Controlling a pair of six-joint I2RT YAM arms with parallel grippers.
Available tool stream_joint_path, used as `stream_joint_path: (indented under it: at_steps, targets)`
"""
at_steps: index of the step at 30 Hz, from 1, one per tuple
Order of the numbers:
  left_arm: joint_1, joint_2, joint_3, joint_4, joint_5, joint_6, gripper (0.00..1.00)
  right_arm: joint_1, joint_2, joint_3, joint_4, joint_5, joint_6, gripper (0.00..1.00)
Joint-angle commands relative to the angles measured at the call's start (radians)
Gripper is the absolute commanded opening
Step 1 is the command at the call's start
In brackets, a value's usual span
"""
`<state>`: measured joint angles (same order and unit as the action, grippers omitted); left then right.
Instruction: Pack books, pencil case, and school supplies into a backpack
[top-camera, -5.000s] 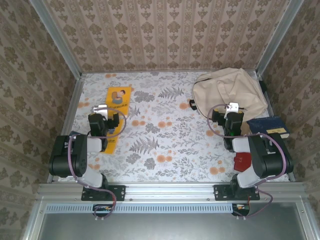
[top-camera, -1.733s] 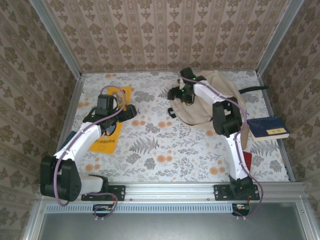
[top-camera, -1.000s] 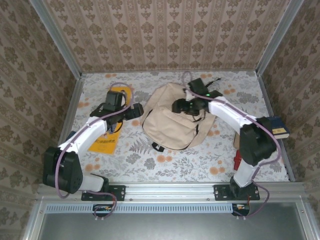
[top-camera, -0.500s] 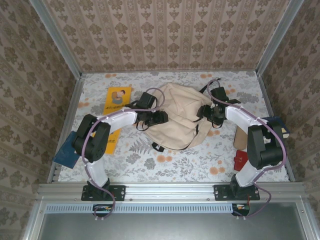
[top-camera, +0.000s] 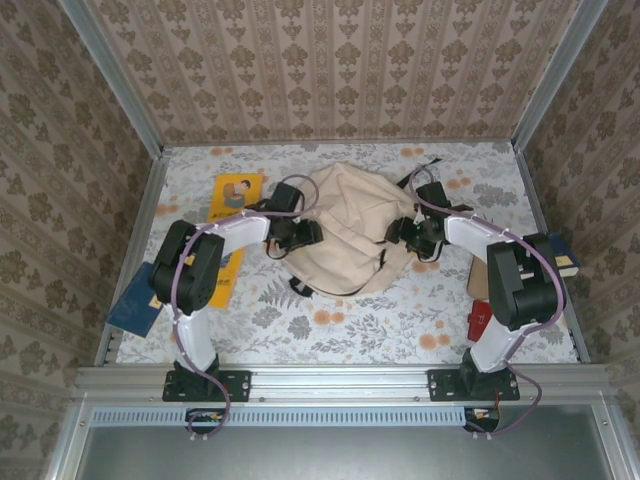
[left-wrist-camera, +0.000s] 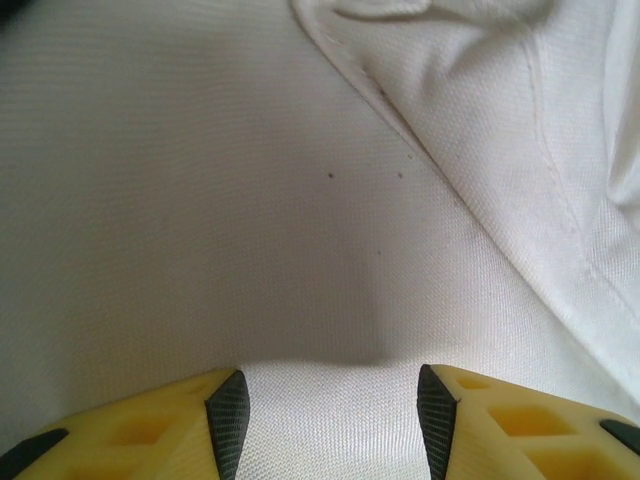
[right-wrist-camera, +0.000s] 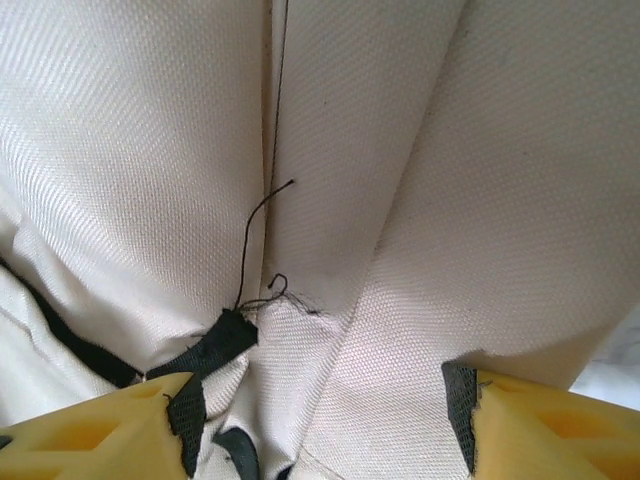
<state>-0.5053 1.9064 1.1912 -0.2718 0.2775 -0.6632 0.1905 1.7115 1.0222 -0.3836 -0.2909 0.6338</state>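
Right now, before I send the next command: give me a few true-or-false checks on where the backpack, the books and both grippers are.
1. The backpack lies mid-table with the left gripper and right gripper at its two sides. True.
2. The yellow book is already inside the backpack. False: it lies on the table, left of the backpack.
3. A navy book lies at the table's left edge. True.
4. The right gripper holds the red square. False: the square lies on the table at the near right, and that gripper has backpack fabric between its fingers.
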Motion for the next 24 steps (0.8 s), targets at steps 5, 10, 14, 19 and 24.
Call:
stream_joint_path:
  at_steps: [5, 10, 14, 19, 24]
  targets:
    - [0.106, 0.058, 0.125, -0.019, 0.075, 0.163, 0.58, 0.082, -0.101, -0.057, 0.049, -0.088, 0.088, 0.69]
    - [0.056, -0.032, 0.160, -0.078, 0.050, 0.163, 0.63, 0.061, -0.197, -0.060, -0.001, 0.071, 0.078, 0.68]
    - [-0.065, -0.105, 0.138, -0.113, -0.048, 0.129, 0.59, 0.023, -0.213, -0.084, 0.002, 0.097, 0.090, 0.67]
    - [-0.220, -0.119, 0.141, -0.143, -0.179, 0.089, 0.51, -0.015, -0.204, -0.121, 0.042, 0.075, 0.116, 0.66]
    - [-0.338, -0.031, 0.247, -0.226, -0.288, 0.137, 0.45, -0.041, -0.209, -0.151, 0.066, 0.052, 0.133, 0.66]
